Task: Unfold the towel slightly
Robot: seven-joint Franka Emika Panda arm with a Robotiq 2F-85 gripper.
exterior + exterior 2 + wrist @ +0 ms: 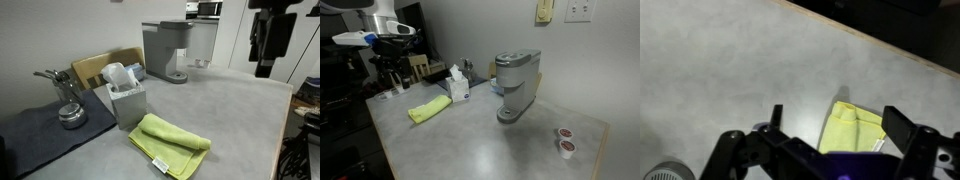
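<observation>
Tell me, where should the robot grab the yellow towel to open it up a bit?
The towel lies flat and folded on the table. Best to come straight down and pinch only the top layer at its thin, layered edge, probably not the rounded fold on the opposite side.

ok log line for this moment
end effector: open, empty, high, clear of towel | towel: folded, untouched, beside grey box | unfold: not yet started

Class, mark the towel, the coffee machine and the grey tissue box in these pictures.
towel [170, 146], in an exterior view, middle of its folded top layer.
coffee machine [518, 78], in an exterior view, upper part of its body.
grey tissue box [130, 105], in an exterior view, its near wall.
</observation>
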